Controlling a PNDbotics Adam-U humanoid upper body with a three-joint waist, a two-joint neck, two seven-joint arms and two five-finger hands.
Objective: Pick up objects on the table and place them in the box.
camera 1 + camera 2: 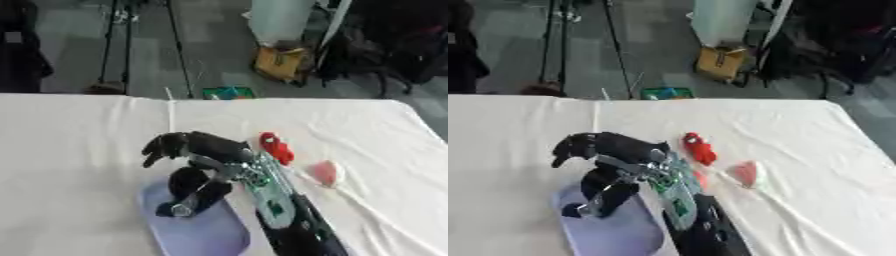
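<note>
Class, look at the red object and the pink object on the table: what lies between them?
Only bare white tablecloth lies between the red object and the pink object; the left eye view shows the gap best.

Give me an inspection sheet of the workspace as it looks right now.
Surface: table under a wrinkled white cloth.
Job's things: lavender box at the near edge; red object and pink object on the cloth to its right.
Clutter: nothing seen.
Hands: right hand over the box's far end, fingers curled downward; whether it holds anything cannot be told. Left hand not in view.
Cables: nothing seen on the table.
Surroundings: tripod legs, yellow bag and a green item on the floor beyond.
</note>
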